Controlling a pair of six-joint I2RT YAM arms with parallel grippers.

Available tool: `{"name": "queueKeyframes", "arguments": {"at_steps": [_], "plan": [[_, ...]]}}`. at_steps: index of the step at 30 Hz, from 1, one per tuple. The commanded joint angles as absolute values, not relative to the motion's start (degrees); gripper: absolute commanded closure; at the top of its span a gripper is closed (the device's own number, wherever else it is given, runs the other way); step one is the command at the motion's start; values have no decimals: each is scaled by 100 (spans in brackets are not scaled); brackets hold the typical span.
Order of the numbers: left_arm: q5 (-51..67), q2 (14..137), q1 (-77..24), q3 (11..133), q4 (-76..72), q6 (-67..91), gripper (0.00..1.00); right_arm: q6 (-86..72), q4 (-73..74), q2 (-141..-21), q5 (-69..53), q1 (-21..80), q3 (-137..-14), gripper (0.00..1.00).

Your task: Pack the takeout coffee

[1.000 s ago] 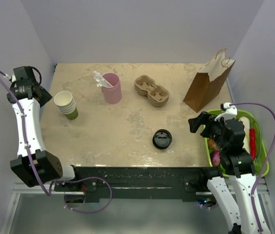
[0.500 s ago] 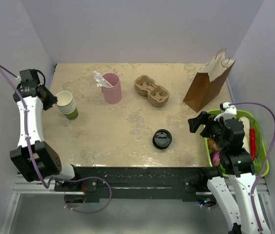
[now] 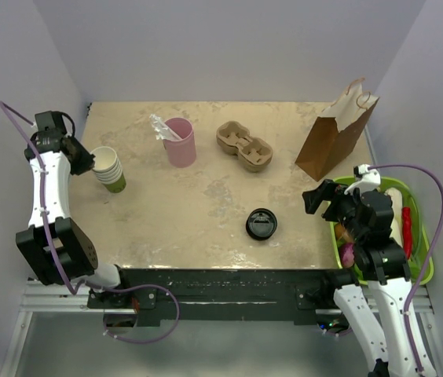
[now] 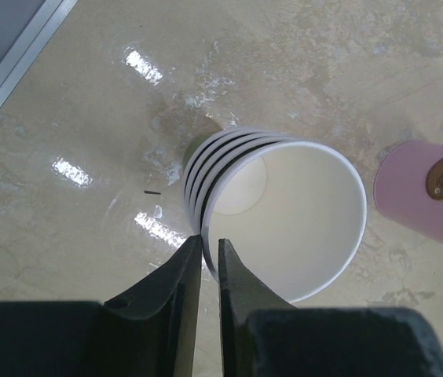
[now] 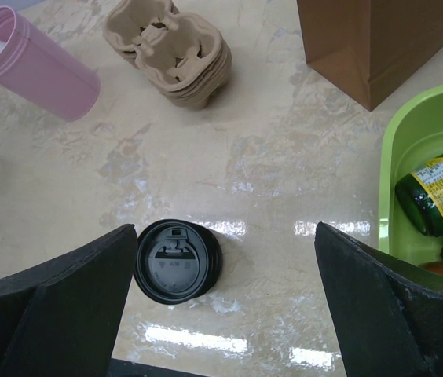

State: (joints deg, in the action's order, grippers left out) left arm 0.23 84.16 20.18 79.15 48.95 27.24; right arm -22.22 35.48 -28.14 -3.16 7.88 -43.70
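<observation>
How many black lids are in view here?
1: the black lid on the table near its front edge, ahead of the right gripper. The paper bag may hide others.

Your left arm [image 3: 43,196] rises from its base at the near left and reaches away from you along the left side. Its wrist bends to the right and tips down. Your left gripper [image 4: 208,242] has its two fingers [image 4: 176,287] almost together, with only a thin slit between them. Your right arm [image 3: 380,255] is folded up on the right side. Your right gripper [image 5: 225,232] points left and down, and its fingers [image 5: 64,290] are spread wide apart.
</observation>
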Motion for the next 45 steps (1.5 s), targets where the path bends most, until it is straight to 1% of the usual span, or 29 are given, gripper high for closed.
{"name": "queueKeyframes", "arguments": {"at_steps": [1,5,7,8,9,15,24,37,41,45], "plan": [[-158,8472,2030,7954,4790,2663,82,-2145,3358,-2839,-369,809,-4359,2],[-158,8578,2039,8007,4799,2663,83,-2153,3366,-2848,-360,809,-4368,2],[-176,8657,2039,8059,4843,2663,86,-2145,3375,-2839,-343,809,-4368,2],[-184,8657,2039,8068,4860,2663,88,-2145,3384,-2848,-334,809,-4377,2],[-167,8675,2039,8094,4886,2654,93,-2145,3384,-2839,-325,809,-4377,2],[-167,8499,2039,8200,4957,2628,100,-2145,3375,-2839,-334,817,-4368,2],[184,8324,2039,8411,5054,2531,100,-2153,3384,-2856,-352,809,-4368,2],[360,7998,2048,8604,5063,2637,100,-2145,3375,-2918,-325,809,-4368,2],[387,7805,2048,8902,5071,2759,100,-2145,3393,-2927,-308,809,-4377,2],[211,7735,2039,9753,5282,2839,100,-2153,3401,-2953,-308,809,-4386,2]]}}
